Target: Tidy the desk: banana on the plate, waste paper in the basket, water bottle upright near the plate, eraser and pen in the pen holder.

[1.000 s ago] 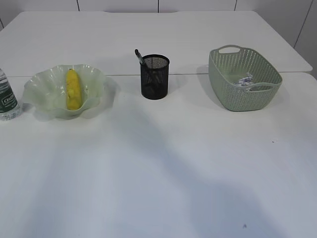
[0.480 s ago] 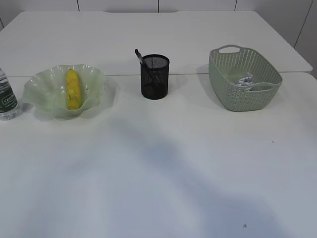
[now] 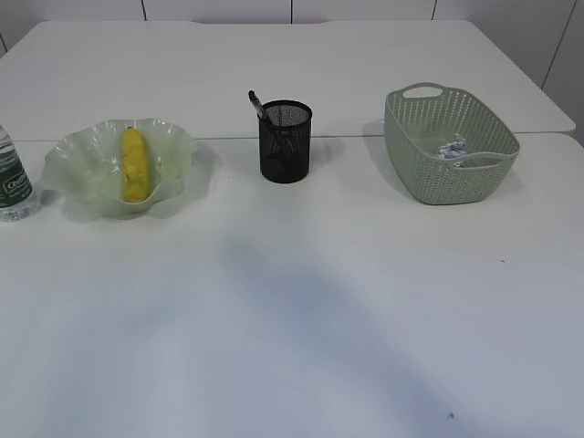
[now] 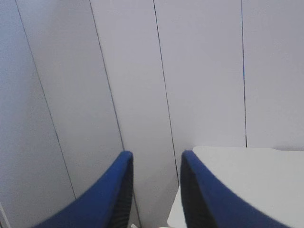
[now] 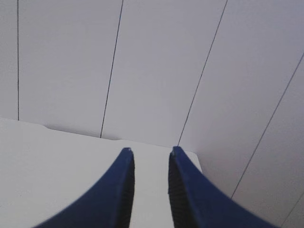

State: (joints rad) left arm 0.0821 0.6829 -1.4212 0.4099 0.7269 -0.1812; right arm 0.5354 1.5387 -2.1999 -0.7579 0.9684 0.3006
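The banana [image 3: 134,164] lies in the pale green ruffled plate [image 3: 78,160] at the left of the desk [image 3: 292,301]. The water bottle [image 3: 13,181] stands upright at the left edge beside the plate. A pen [image 3: 258,104] sticks out of the black mesh pen holder [image 3: 285,141]; the eraser is hidden from view. The waste paper [image 3: 451,147] lies inside the sage green basket [image 3: 449,173]. Neither arm appears in the exterior view. My left gripper [image 4: 156,158] is open and empty, pointing at the wall past a desk corner. My right gripper [image 5: 149,153] is open and empty above the desk's far edge.
A second white table [image 3: 274,64] adjoins behind the desk, and wall panels [image 4: 142,71] stand beyond it. Soft arm shadows lie on the desk's front half.
The shadows on the front of the desk have shifted a little; the objects have not moved.
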